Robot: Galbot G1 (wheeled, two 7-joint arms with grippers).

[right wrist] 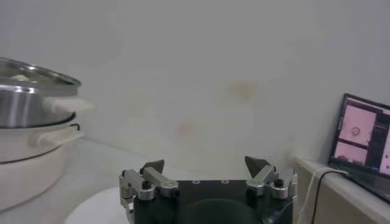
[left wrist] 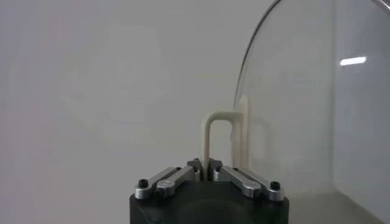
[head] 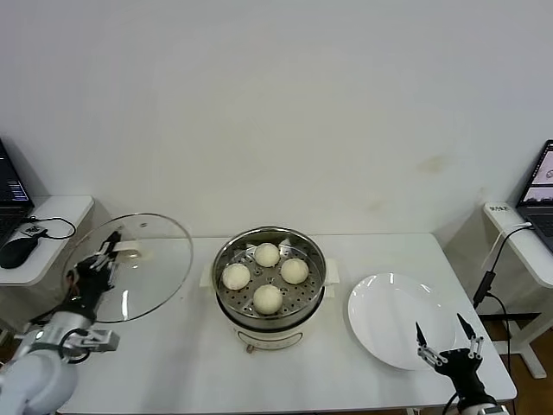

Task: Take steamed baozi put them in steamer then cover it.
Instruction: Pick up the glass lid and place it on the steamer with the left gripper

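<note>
**Already loaded: four buns in the pot, lid held off to the left**

Steamer (head: pixel 270 322) stood at the middle of the white table (head: pixel 173 363), uncovered. All four steamed baozi (head: pixel 268 298) sat on its perforated tray, arranged in a diamond, apart from one another.

Left gripper (head: pixel 105 257) was raised over the table's left end, jaws clamped on the cream handle (left wrist: pixel 210 137) of the cover (head: pixel 151 268). The glass lid was tilted, hanging clear of the table and well to the left of the pot (wrist view showed the handle's loop pinched between closed fingers, the glass rising edge-on beside it).

Right gripper (head: pixel 448 344) hovered low over the near edge of the white plate (head: pixel 389 320), right of the steamer, fingers spread wide, holding nothing.

A laptop (right wrist: pixel 365 143) stood on a side desk to the right.
</note>
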